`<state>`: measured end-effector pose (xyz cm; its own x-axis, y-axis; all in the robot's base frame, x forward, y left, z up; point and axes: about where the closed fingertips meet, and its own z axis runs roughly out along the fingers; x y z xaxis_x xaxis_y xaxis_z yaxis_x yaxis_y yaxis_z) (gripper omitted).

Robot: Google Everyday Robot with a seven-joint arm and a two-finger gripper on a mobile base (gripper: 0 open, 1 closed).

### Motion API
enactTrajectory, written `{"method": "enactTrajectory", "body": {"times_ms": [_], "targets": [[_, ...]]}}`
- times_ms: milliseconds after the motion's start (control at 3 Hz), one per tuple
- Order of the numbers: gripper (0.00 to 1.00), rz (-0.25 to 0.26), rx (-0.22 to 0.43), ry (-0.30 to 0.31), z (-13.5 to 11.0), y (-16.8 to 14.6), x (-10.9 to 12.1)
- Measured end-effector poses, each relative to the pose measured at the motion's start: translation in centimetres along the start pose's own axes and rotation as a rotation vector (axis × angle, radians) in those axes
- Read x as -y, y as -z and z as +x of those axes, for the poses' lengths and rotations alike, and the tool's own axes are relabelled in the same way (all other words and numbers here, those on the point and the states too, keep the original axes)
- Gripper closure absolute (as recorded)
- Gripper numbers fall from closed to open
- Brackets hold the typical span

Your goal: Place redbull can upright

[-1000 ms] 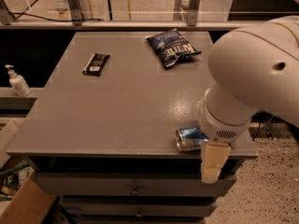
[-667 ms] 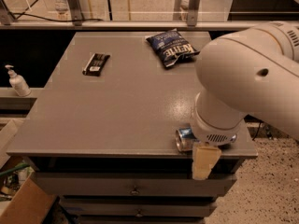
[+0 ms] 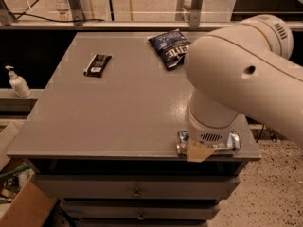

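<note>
The redbull can [image 3: 182,143] lies on its side at the front right edge of the grey table [image 3: 118,108]. Only its two shiny silver-blue ends show, one on each side of my wrist. My gripper [image 3: 200,151] is down directly over the can's middle, at the table's front edge. My big white arm [image 3: 236,74] hides most of it, and only a beige tip shows in front of the can.
A dark blue crinkled chip bag [image 3: 169,46] lies at the back of the table. A black snack bar [image 3: 97,64] lies at the back left. A white pump bottle [image 3: 18,83] stands on a ledge to the left. Drawers [image 3: 137,192] sit below the tabletop.
My arm has shifted a little left and away from the camera, now covering the can's middle. The can has stayed lying at the front right edge.
</note>
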<state>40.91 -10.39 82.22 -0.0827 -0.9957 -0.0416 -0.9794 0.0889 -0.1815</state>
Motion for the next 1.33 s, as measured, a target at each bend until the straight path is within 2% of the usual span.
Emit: {"method": "enactTrajectory", "body": {"times_ms": [333,667,1000,1333], "targets": [[0.86,0.003,-0.003,-0.001,-1.0,1.0,0.2],[1.0,-0.002,0.074,0.014,-3.4,3.0,0.2],[1.0,-0.021,0.145,0.027,-5.4,4.3,-0.3],[1.0,-0.149,0.477,0.032,-9.7,5.6,-2.3]]}}
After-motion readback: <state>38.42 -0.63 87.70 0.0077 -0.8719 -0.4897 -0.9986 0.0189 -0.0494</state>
